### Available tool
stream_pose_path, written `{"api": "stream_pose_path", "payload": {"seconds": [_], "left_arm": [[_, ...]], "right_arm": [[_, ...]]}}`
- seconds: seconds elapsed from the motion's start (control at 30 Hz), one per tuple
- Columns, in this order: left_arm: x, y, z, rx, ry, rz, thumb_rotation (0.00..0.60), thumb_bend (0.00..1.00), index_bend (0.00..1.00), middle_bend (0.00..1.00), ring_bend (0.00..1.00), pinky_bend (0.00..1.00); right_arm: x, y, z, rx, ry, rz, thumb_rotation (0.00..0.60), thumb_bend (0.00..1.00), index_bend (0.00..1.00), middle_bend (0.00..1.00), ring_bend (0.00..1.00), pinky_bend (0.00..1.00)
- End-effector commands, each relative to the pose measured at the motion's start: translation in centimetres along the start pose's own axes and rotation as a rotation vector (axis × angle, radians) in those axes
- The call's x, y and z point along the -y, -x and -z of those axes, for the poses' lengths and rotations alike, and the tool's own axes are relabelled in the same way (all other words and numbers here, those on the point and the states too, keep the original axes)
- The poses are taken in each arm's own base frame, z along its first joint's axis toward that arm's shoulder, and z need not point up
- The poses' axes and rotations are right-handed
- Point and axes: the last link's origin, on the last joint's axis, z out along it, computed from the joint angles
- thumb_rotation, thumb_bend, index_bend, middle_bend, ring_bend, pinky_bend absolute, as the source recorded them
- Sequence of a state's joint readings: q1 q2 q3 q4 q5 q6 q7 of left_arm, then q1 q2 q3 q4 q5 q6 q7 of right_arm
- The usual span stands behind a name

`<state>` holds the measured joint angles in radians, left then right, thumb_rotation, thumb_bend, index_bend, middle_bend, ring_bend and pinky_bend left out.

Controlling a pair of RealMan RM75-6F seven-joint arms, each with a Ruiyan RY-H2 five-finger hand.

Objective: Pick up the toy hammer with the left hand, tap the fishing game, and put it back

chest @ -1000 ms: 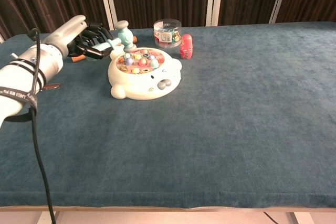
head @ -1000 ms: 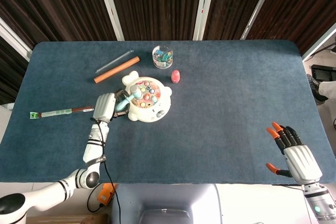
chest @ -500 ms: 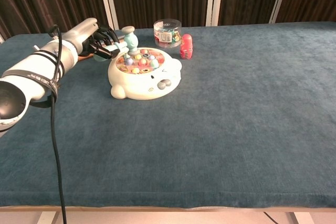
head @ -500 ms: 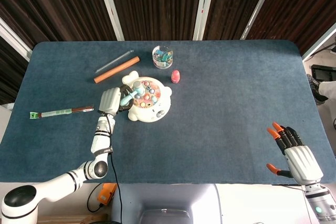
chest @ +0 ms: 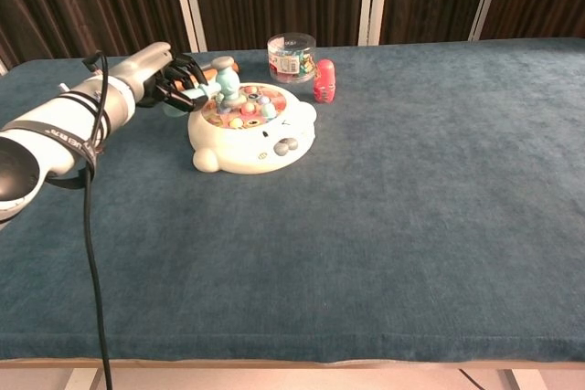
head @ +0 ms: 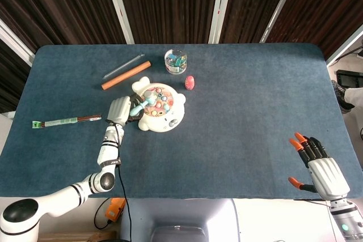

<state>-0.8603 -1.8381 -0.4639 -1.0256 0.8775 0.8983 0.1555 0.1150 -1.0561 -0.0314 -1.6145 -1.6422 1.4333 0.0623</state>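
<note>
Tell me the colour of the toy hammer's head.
Pale teal toy hammer; clearest in the chest view.

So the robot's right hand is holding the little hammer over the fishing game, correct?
Not quite: it is the left hand that holds the toy hammer over the fishing game, as the chest view shows. The right hand holds nothing, near the table's edge.

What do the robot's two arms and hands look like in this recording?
Left hand: white back shell, black fingers; its white arm has black bands, a black cable alongside. Right hand: white shell, black fingers, orange tips.
</note>
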Motion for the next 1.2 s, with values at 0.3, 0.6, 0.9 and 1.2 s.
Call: {"api": "stream_pose_path", "payload": {"seconds": [0.3, 0.6, 0.9, 1.2], "left_arm": [[-1.5, -0.1, 0.6, -0.014, 0.048, 0.029, 0.6, 0.91, 0.61, 0.94, 1.0, 1.0], [-1.8, 1.5, 0.8, 0.027, 0.047, 0.009, 0.6, 0.91, 0.61, 0.94, 1.0, 1.0], [-2.0, 1.3, 0.7, 0.016, 0.059, 0.02, 0.6, 0.91, 0.61, 0.94, 1.0, 1.0], [-1.8, -0.9, 3.7, -0.022, 0.131, 0.023, 0.6, 0.9, 0.61, 0.94, 1.0, 1.0]], "right_arm": [[0.0, -0.1, 0.1, -0.003, -0.004, -0.005, 0.6, 0.33, 0.0, 0.0, 0.0, 0.0], [-0.1, -0.3, 0.2, -0.007, -0.008, -0.01, 0.6, 0.33, 0.0, 0.0, 0.0, 0.0], [-0.1, -0.3, 0.3, -0.009, -0.01, -0.009, 0.6, 0.33, 0.0, 0.0, 0.0, 0.0], [0.0, -0.1, 0.2, -0.006, -0.011, -0.005, 0.6, 0.33, 0.0, 0.0, 0.0, 0.0]]}}
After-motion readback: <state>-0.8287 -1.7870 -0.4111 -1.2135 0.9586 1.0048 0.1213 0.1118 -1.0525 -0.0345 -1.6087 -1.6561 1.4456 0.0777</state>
